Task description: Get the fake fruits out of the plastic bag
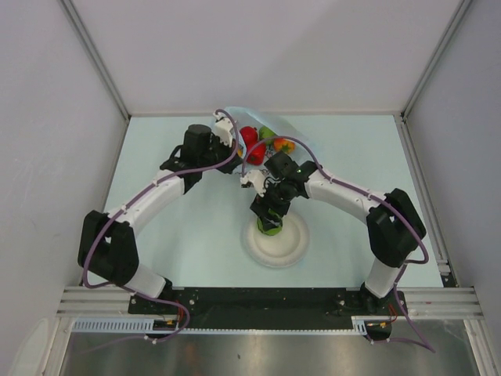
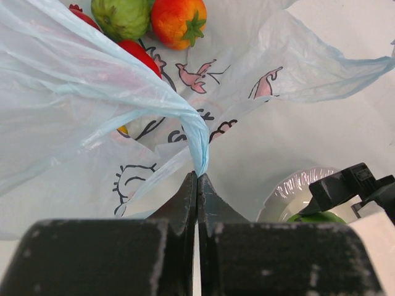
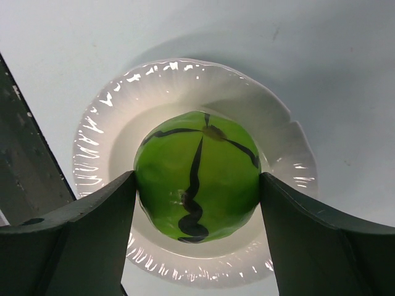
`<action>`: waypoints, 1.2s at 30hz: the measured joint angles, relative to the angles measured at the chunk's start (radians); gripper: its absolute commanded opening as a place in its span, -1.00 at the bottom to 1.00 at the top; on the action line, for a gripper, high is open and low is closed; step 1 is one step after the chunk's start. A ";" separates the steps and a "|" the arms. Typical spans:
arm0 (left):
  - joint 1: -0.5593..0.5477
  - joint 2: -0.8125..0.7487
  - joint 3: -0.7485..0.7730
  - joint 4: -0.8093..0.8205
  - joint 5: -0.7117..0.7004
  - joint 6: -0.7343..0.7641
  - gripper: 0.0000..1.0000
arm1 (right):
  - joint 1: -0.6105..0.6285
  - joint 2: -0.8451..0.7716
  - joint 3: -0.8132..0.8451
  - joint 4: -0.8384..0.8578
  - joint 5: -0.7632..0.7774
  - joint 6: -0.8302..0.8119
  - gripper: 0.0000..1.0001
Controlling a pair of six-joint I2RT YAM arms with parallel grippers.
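The light-blue plastic bag (image 1: 291,128) lies at the far middle of the table, with a red fruit (image 1: 249,137), a green fruit (image 1: 267,132) and an orange fruit (image 1: 283,146) in its mouth. My left gripper (image 2: 197,176) is shut on a twisted edge of the bag (image 2: 74,92) and holds it up; the fruits (image 2: 179,21) lie beyond. My right gripper (image 3: 197,185) is shut on a green striped fruit (image 3: 197,166), just over the white plate (image 3: 123,105). I cannot tell whether it touches the plate.
The white plate (image 1: 291,249) sits near the table's middle front, under the right gripper (image 1: 272,222). White walls with metal frame posts stand close around the table. A black rail runs along the near edge.
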 measured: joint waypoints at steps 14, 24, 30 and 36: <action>0.000 -0.016 -0.038 0.021 0.009 -0.030 -0.99 | 0.048 0.066 0.008 -0.009 -0.047 0.009 0.08; 0.000 -0.033 -0.078 0.038 0.013 -0.031 -0.99 | 0.036 0.093 0.031 -0.022 -0.084 0.010 0.49; 0.000 -0.033 -0.079 0.051 0.025 -0.040 -0.99 | 0.021 0.094 0.032 -0.028 -0.104 0.003 0.74; 0.000 -0.033 -0.079 0.052 0.027 -0.048 -0.99 | -0.013 0.095 0.071 -0.084 -0.117 -0.059 0.91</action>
